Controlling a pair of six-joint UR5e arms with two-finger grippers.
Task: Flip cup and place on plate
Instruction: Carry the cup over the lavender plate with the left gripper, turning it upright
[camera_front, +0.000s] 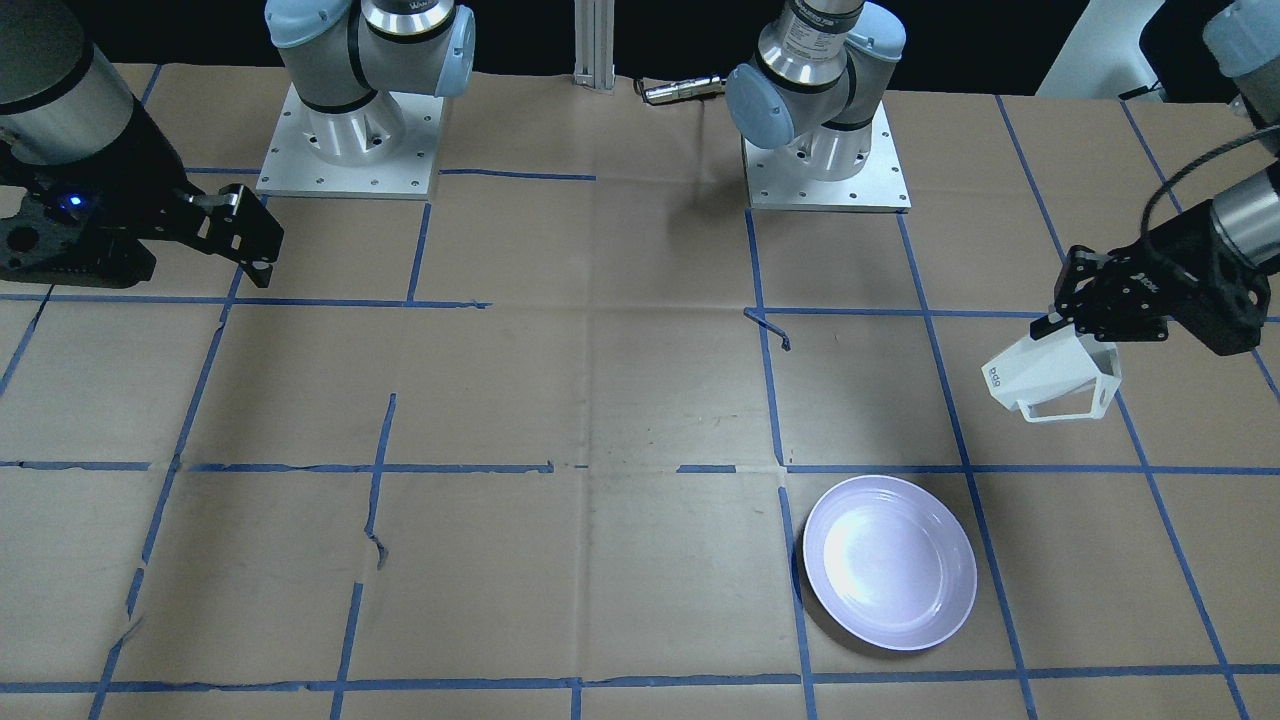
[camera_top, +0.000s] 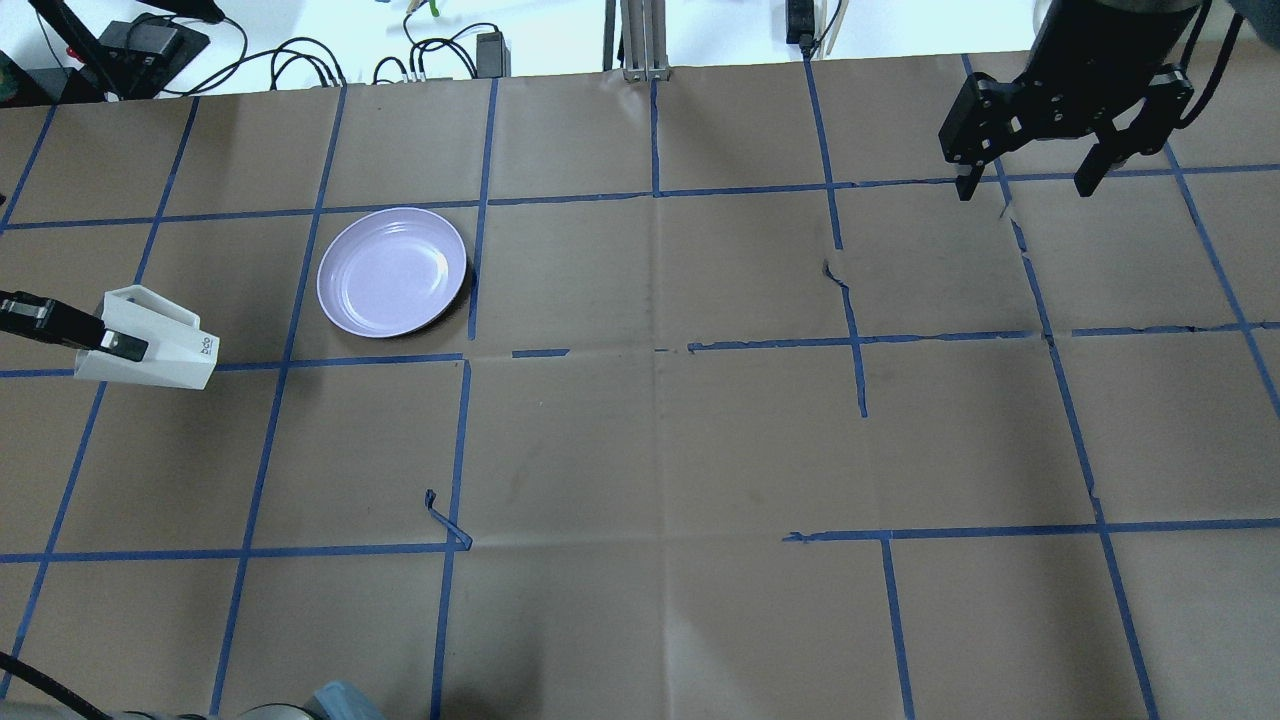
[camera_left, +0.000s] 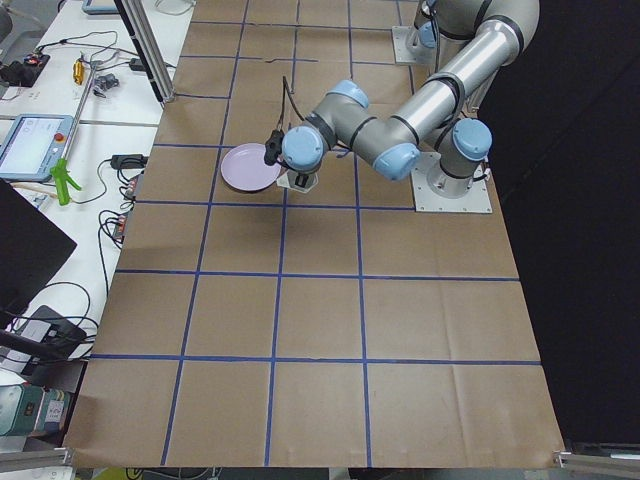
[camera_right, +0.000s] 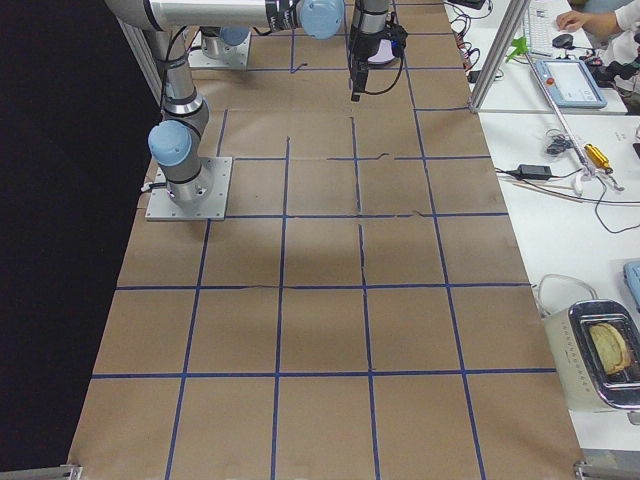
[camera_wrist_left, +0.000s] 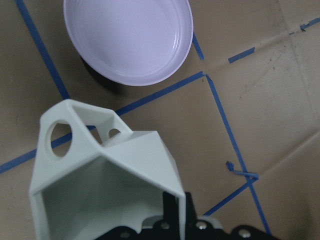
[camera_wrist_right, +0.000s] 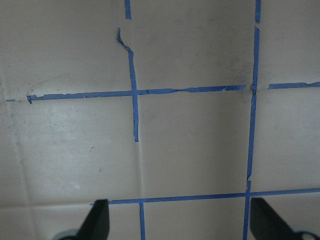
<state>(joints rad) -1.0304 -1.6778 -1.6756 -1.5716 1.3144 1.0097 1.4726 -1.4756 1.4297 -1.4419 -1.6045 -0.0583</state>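
You see left gripper (camera_front: 1050, 325) clamped on rim wall of small white faceted mug (camera_front: 1045, 378). Mug tipped on side near bench's left edge, base toward bench middle, handle toward operators' edge. Close by but apart: round glossy lavender-white plate (camera_front: 890, 575), nearer operators' edge. Your right gripper (camera_top: 1025, 188) spread wide, holding nothing, over operators'-side right corner.

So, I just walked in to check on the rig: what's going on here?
The left gripper is shut on the rim of the white cup, holding it tipped on its side, well clear of the table. The plate lies empty close by. The right gripper hangs open at the other end, holding nothing.
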